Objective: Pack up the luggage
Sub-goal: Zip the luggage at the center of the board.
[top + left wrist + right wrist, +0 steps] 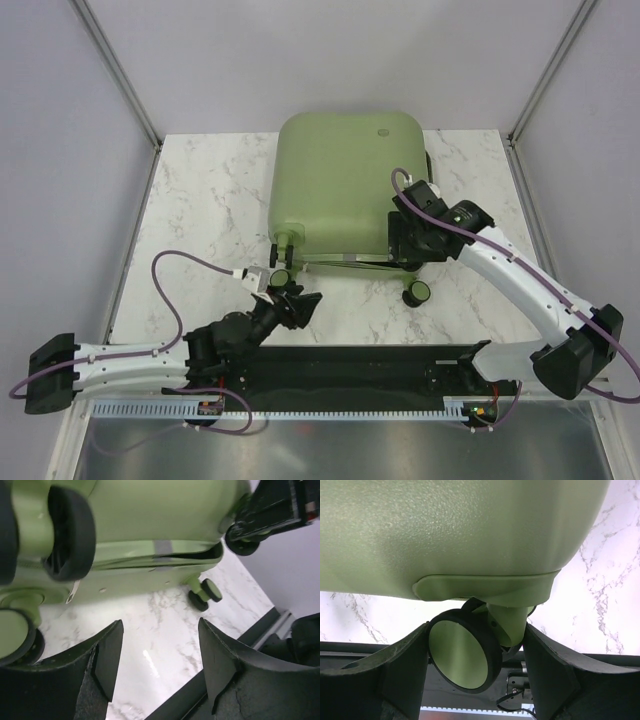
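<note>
Left gripper (160,630) fills its wrist view: jaws apart, nothing between them, hovering over the table (210,200) just short of the luggage (345,175). Luggage lies flat mid-table, with a dark gap along its near seam (200,555). Right gripper (476,630) jaws stand wide and look clamped on 1 caster (462,652) at the near right corner. Likely step: closing up. Hold right steady and square left on the zipper pull (73,591) before pinching.
</note>
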Controlling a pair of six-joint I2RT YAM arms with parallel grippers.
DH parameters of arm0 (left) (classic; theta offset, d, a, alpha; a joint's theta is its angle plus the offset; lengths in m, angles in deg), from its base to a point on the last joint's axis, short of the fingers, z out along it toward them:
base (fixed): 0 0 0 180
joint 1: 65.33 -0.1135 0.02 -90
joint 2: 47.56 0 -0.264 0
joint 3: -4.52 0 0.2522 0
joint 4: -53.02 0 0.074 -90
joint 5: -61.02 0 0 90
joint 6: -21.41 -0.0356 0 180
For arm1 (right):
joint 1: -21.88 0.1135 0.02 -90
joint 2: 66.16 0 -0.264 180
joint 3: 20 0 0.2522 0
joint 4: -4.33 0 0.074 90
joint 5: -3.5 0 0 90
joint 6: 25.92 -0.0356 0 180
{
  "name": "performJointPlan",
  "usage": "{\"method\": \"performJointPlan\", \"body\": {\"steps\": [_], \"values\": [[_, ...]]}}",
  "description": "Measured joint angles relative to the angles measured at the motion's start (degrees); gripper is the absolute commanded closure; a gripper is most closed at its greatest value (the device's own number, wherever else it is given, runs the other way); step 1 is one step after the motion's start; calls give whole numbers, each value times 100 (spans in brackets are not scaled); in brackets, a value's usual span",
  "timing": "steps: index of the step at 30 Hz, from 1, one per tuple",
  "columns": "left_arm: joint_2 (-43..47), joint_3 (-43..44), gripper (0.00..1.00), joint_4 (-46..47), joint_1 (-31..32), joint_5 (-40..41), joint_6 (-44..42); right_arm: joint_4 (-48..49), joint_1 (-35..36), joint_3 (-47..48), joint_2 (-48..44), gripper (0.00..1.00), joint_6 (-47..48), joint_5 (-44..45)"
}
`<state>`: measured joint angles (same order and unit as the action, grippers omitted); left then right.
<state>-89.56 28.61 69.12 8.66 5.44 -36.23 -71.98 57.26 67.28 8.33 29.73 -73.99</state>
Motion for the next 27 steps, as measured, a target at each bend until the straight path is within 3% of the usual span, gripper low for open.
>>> {"method": "performJointPlan", "body": {"steps": [4, 12, 17, 23, 27], "values": [[505, -387, 31, -422, 0, 315, -13, 133, 221, -9, 33, 100, -131, -70], [-22, -490, 26, -798, 0, 994, -50, 595, 662, -24, 313, 100, -343, -326], [695, -767, 26, -772, -44, 1401, -348, 640, 680, -24, 321, 100, -354, -369], [1762, -782, 20, 98, -551, 931, -1226, 638, 680, -24, 321, 100, -337, -369], [1641, -782, 25, 323, -1749, -98, -1300, 638, 680, -24, 321, 100, -319, -378]]}}
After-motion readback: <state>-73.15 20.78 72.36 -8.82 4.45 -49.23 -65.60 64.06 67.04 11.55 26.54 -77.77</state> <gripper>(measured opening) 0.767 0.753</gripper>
